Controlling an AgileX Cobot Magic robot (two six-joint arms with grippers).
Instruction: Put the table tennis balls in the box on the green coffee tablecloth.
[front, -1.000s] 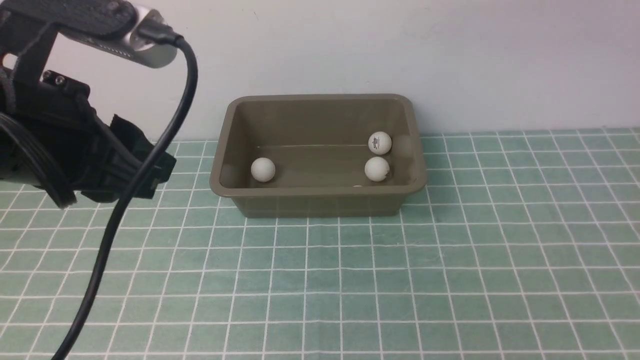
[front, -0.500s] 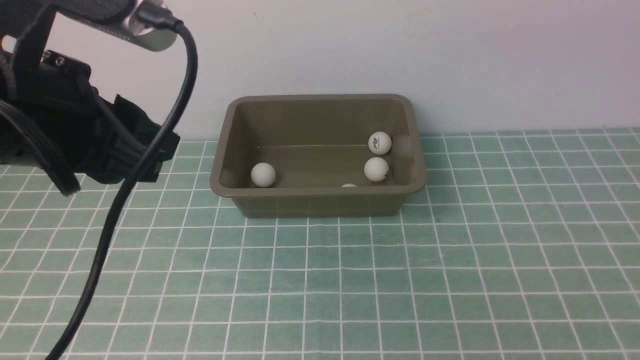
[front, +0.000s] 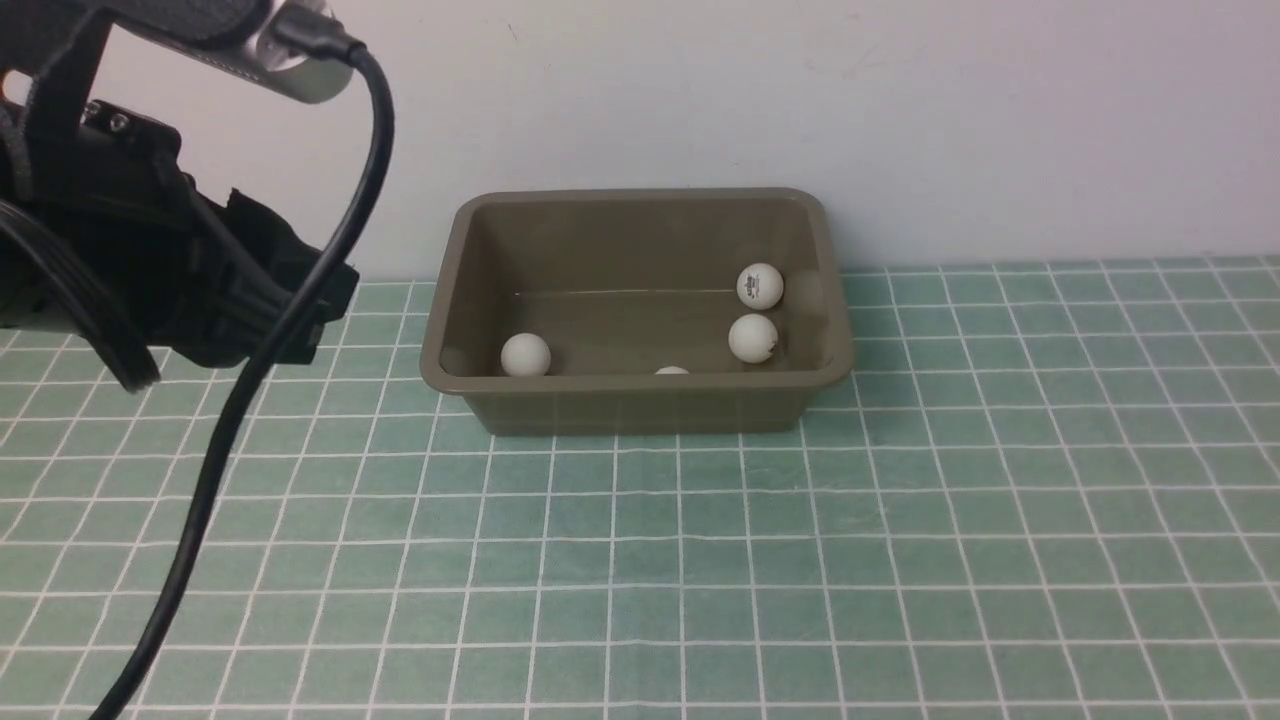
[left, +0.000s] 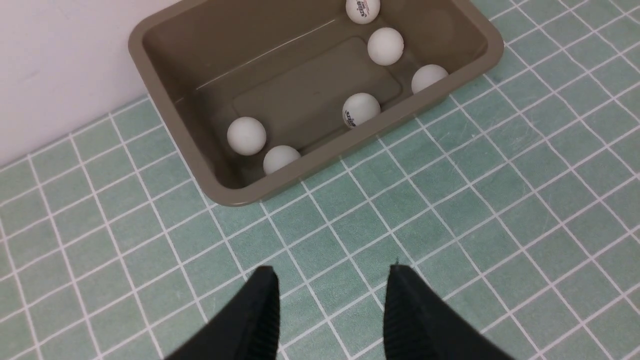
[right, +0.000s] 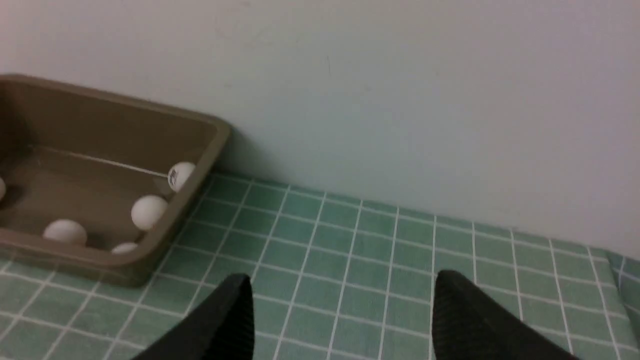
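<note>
My left gripper (left: 331, 274) stands with its fingers apart and nothing between them, hanging above bare green coffee tablecloth (left: 400, 200). I judge it is held short of the box (left: 240, 35) so that it stays clear of the rim. My right gripper (right: 342, 277) is likewise parted and empty, also over bare cloth.

Ahead of the left gripper sits the box. Inside it I count six table tennis balls (left: 385, 46), and most rest at the foot of its walls, where I judge a rolling ball would come to a stop. From the right gripper the box lies ahead and toward my left arm's side, backed against the pale wall (right: 400, 100). I find no ball on the cloth in any view, so I judge the task done.
</note>
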